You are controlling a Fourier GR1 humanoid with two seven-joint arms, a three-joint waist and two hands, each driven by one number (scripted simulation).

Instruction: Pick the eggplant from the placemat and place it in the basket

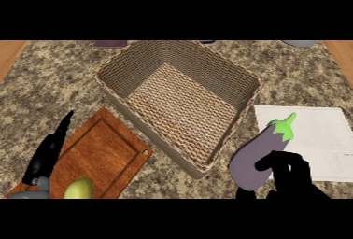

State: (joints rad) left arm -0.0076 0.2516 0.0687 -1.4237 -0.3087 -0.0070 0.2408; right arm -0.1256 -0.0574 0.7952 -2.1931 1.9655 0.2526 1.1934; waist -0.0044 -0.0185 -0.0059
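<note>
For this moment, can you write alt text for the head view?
The right hand curls round a purple eggplant at the white placemat's left edge, beside a woven basket with nothing in it. At lower left, the left hand rests open over a wooden cutting board bearing a yellowish fruit.

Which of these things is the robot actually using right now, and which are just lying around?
In use: eggplant, right hand curled round it, wicker basket.

Lying about: white placemat, wooden cutting board, yellow-green fruit, left hand resting by the board.
</note>
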